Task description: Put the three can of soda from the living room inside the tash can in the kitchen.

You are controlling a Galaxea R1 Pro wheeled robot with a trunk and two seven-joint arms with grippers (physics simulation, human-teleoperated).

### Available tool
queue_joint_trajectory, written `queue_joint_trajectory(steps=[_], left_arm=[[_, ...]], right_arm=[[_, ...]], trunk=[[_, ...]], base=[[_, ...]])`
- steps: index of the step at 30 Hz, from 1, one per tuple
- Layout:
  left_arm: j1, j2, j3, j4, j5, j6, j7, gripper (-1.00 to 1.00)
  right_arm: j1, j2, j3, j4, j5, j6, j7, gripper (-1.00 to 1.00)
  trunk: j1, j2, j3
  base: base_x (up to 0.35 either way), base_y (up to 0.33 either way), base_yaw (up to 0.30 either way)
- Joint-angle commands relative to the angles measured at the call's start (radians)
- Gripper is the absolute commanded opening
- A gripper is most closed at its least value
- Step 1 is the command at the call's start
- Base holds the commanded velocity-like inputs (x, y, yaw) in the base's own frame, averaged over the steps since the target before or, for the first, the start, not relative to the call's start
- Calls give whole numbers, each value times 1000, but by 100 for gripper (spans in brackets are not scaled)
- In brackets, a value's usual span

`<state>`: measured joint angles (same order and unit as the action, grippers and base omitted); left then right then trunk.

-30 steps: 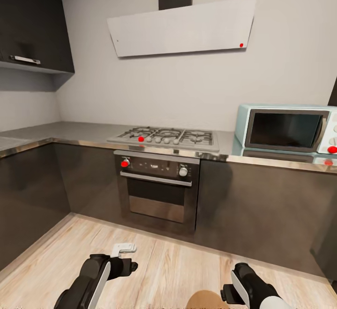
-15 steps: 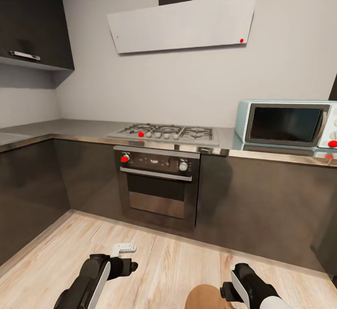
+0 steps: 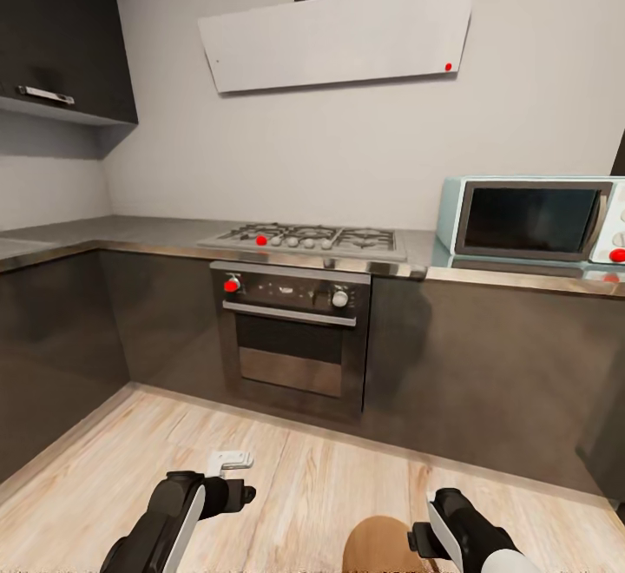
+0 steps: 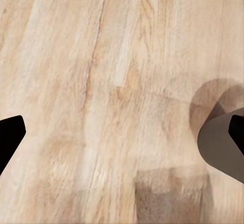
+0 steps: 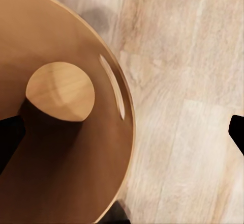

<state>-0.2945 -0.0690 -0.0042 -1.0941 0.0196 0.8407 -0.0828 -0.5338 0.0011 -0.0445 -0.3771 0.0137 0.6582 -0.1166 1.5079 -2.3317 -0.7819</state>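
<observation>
Here, the robot is facing the kitchen oven (image 3: 291, 339), with the trash can (image 3: 375, 545) standing on the wood floor (image 3: 286, 477) between its two arms.

The right gripper (image 5: 122, 132) is hanging over the trash can (image 5: 66, 127), jaws spread wide and holding nothing; the bin's brown inside and handle cut-out are lying toward one fingertip (image 5: 10, 140), bare floor toward the other. The left gripper (image 4: 122, 132) is likewise hanging released above the floor (image 4: 101, 81), beside the bin.

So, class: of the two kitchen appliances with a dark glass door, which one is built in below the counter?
The oven, set into the dark cabinets directly under the gas hob. The pale blue microwave stands on the counter instead.
</observation>
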Motion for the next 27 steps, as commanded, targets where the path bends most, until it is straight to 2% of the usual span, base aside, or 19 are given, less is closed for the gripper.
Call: queue_joint_trajectory(steps=[1, 24, 27], left_arm=[[0, 0, 0, 0, 0, 0, 0, 100], [0, 0, 0, 0, -2, 0, 0, 100], [0, 0, 0, 0, -2, 0, 0, 100]], right_arm=[[0, 0, 0, 0, 0, 0, 0, 100], [0, 0, 0, 0, 0, 0, 0, 100], [0, 0, 0, 0, 0, 0, 0, 100]], trunk=[[4, -7, -3], [92, -168, -75], [93, -169, -87]], base=[[0, 0, 0], [0, 0, 0], [0, 0, 0]])
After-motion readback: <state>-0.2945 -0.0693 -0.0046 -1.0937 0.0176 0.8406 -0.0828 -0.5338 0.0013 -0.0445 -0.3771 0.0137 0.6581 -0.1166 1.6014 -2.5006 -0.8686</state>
